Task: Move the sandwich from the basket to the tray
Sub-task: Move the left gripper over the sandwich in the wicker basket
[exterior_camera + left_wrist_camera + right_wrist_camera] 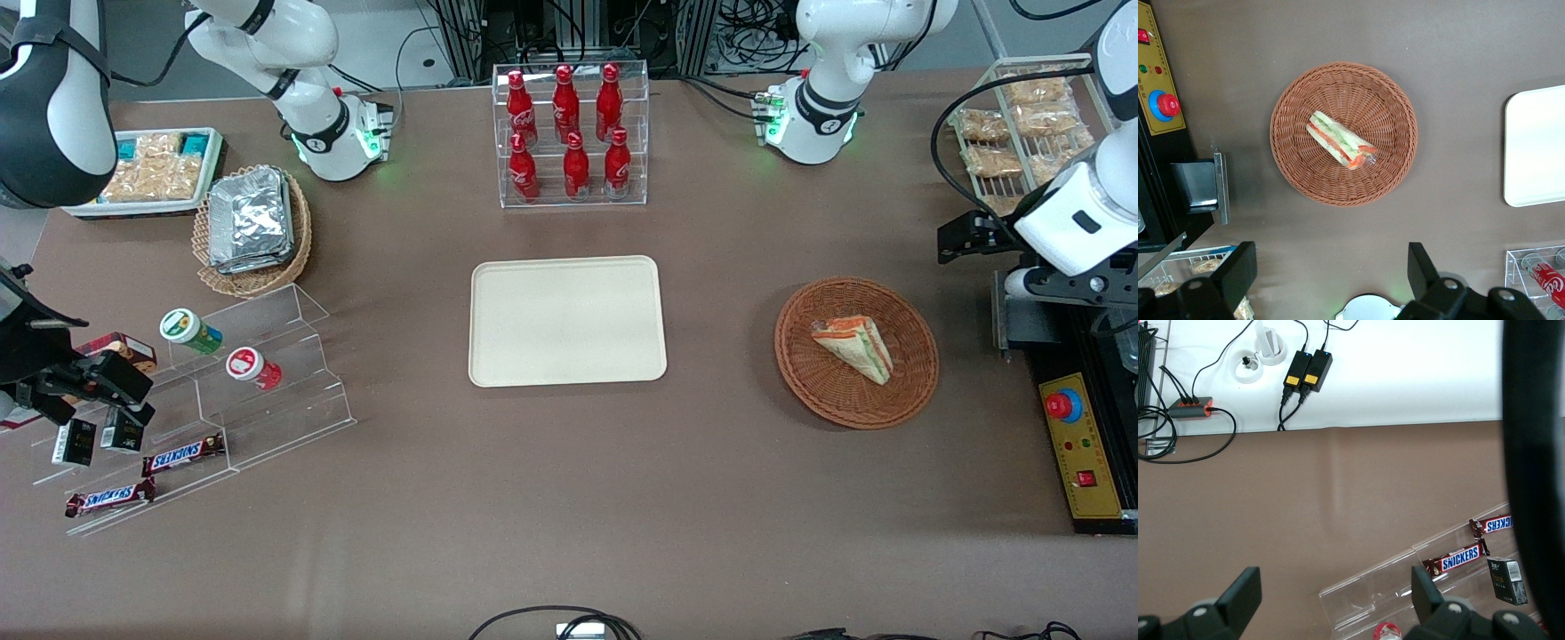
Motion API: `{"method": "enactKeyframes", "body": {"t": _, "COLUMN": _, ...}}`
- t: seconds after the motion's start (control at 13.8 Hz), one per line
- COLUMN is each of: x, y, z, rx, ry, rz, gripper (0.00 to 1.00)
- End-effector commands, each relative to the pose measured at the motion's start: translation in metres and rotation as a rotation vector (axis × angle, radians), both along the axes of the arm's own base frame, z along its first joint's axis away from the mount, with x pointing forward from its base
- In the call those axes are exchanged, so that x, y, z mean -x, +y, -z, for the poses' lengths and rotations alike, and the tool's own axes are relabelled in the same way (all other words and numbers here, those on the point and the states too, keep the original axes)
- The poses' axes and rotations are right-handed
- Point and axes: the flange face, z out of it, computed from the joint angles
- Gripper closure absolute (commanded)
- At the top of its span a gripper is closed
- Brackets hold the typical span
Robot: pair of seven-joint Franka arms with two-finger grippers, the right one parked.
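The sandwich [855, 345], a wrapped triangular wedge with green, orange and red layers, lies in the round reddish-brown wicker basket [800, 364] toward the working arm's end of the table. The cream tray [567, 320] sits bare at the table's middle, beside the basket. My gripper [956, 240] hangs high above the table, a little farther from the front camera than the basket and nearer the table's end. In the left wrist view the gripper [1330, 257] is open with nothing between its fingers, and the sandwich [1340, 141], basket [1291, 120] and a tray edge [1536, 147] show below.
A clear rack of red bottles [573, 133] stands farther back than the tray. A wire rack of snack packets [1022, 133] and a control box with a red button [1080, 453] flank the basket. A tan basket of foil packets [253, 227] and acrylic steps [267, 391] are at the parked arm's end.
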Motion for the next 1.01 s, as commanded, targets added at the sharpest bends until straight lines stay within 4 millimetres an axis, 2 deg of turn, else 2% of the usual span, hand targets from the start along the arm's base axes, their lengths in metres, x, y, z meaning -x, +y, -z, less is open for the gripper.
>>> {"method": "enactKeyframes", "body": {"t": 0.0, "x": 0.006, "y": -0.004, "z": -0.002, "rx": 0.001, "ry": 0.013, "rz": -0.010, "gripper": 0.00}}
{"method": "enactKeyframes", "body": {"t": 0.14, "x": 0.005, "y": -0.004, "z": -0.004, "rx": 0.006, "ry": 0.002, "rz": -0.030, "gripper": 0.00}}
{"method": "enactKeyframes", "body": {"t": 0.36, "x": 0.003, "y": -0.004, "z": 0.007, "rx": -0.005, "ry": 0.016, "rz": -0.056, "gripper": 0.00}}
{"method": "enactKeyframes", "body": {"t": 0.51, "x": 0.006, "y": -0.001, "z": 0.029, "rx": -0.016, "ry": 0.039, "rz": -0.061, "gripper": 0.00}}
{"method": "enactKeyframes", "body": {"t": 0.65, "x": 0.010, "y": 0.005, "z": 0.059, "rx": -0.018, "ry": 0.030, "rz": -0.077, "gripper": 0.00}}
{"method": "enactKeyframes", "body": {"t": 0.94, "x": 0.019, "y": 0.005, "z": 0.123, "rx": -0.042, "ry": -0.017, "rz": -0.239, "gripper": 0.00}}
